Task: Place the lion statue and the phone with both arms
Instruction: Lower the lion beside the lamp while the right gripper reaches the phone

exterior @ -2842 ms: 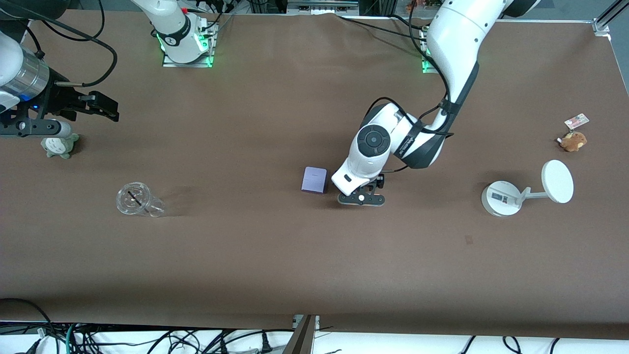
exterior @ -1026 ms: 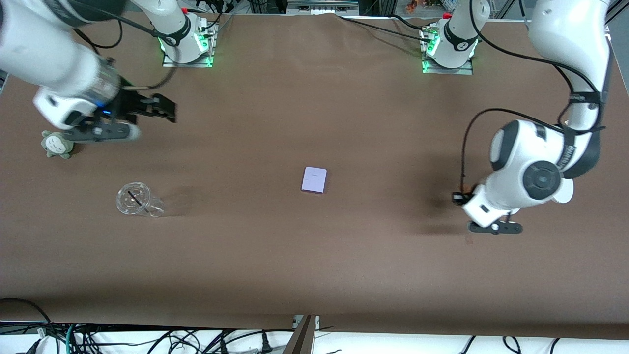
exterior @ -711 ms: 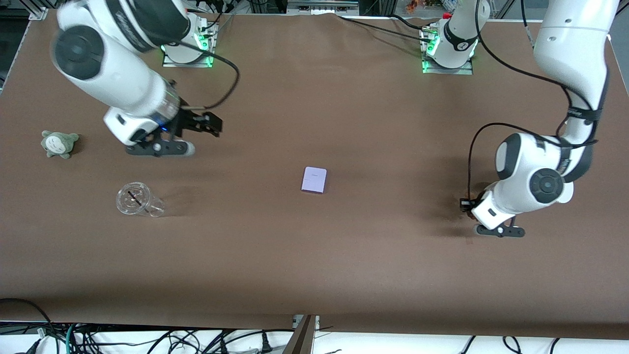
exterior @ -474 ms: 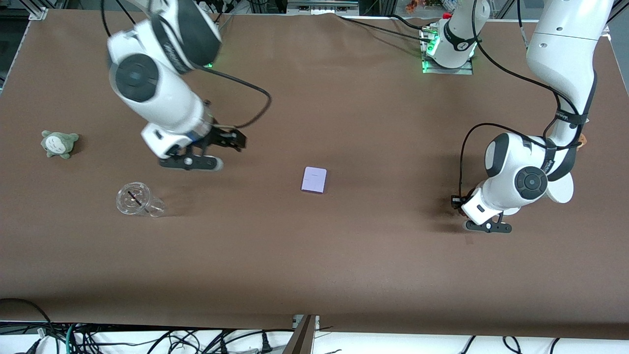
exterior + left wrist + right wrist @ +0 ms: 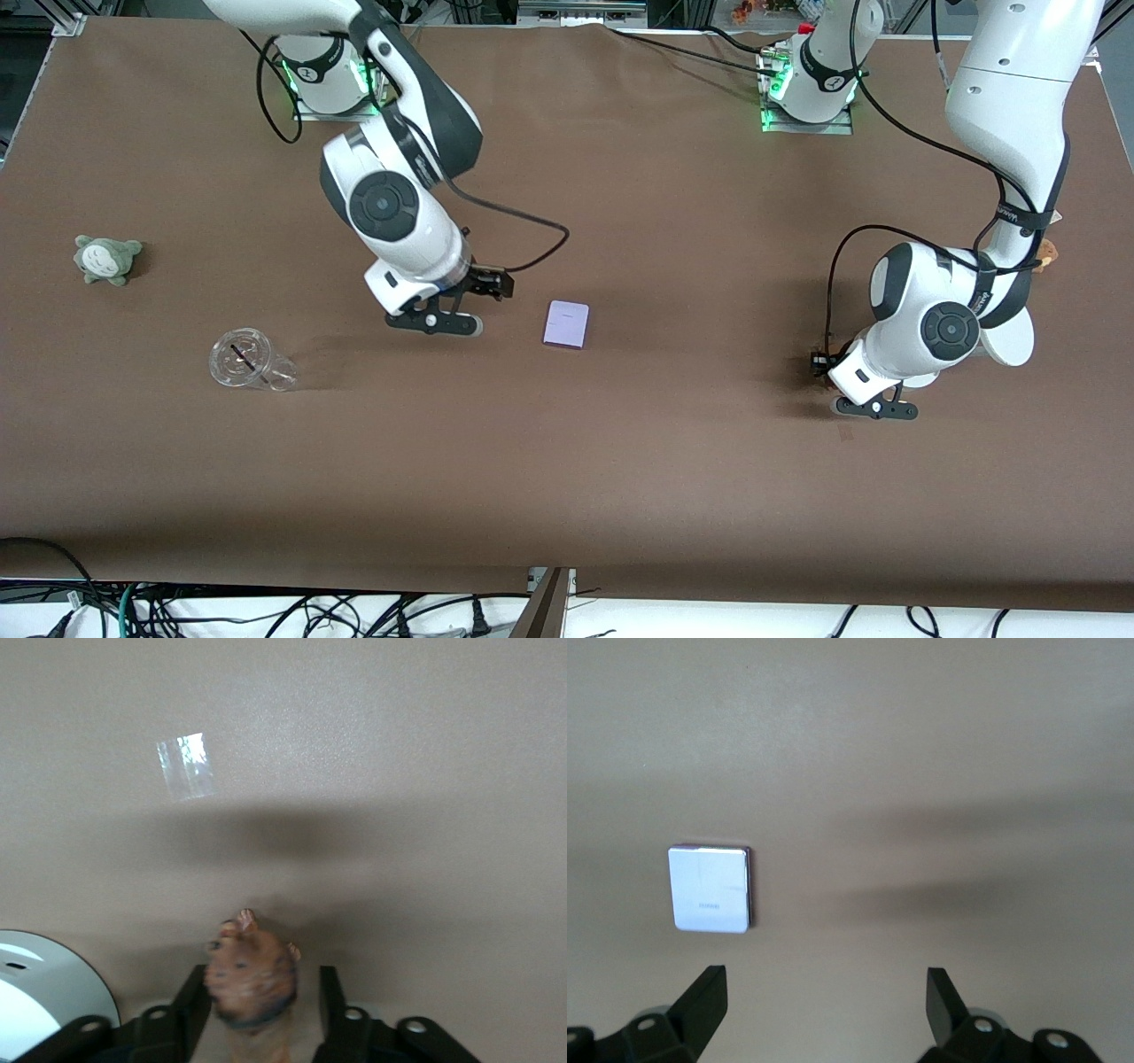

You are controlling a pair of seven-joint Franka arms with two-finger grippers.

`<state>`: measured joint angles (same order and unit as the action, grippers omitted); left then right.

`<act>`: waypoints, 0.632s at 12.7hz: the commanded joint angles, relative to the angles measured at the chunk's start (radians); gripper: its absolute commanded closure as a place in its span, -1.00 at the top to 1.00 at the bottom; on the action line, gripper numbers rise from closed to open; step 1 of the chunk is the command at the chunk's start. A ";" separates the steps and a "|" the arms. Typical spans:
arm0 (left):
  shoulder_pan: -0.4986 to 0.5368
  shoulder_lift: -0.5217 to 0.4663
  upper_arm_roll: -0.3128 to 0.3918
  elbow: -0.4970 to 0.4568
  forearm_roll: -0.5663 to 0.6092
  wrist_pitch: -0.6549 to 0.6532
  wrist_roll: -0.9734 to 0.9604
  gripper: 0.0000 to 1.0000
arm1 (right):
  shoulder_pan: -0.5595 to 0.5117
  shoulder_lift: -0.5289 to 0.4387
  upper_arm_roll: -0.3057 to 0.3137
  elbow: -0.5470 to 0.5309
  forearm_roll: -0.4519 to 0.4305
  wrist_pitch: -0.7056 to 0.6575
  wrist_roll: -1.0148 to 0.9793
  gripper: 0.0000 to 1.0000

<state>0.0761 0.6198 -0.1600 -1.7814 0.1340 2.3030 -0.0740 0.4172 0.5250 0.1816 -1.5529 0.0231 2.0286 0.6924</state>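
lion let go, phone not yet grasped

worktop [image 5: 620,478]: phone [image 5: 567,323] lies flat at frame centre. right gripper [image 5: 434,321], just left of centre, hovers spread wide and empty beside the phone; next it must centre over it and descend. left gripper [image 5: 873,408], lower right, is opening around the lion statue [image 5: 252,979], low over the worktop, the statue now set down.

Brown cloth-covered table [image 5: 620,461], tangled black cables [image 5: 266,611] along its near edge, even overhead light.
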 commanded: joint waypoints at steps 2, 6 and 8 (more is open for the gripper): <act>0.002 -0.098 -0.012 0.025 0.032 -0.095 -0.009 1.00 | 0.058 0.102 -0.013 0.037 -0.022 0.137 0.106 0.98; -0.009 -0.170 -0.032 0.245 0.029 -0.357 -0.006 1.00 | 0.120 0.243 -0.014 0.160 -0.167 0.144 0.196 0.98; -0.010 -0.201 -0.038 0.360 0.021 -0.541 0.000 1.00 | 0.135 0.279 -0.014 0.192 -0.175 0.145 0.197 0.98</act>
<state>0.0702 0.4238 -0.1916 -1.5330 0.1349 1.9037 -0.0741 0.5299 0.7516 0.1782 -1.4365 -0.1272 2.1818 0.8678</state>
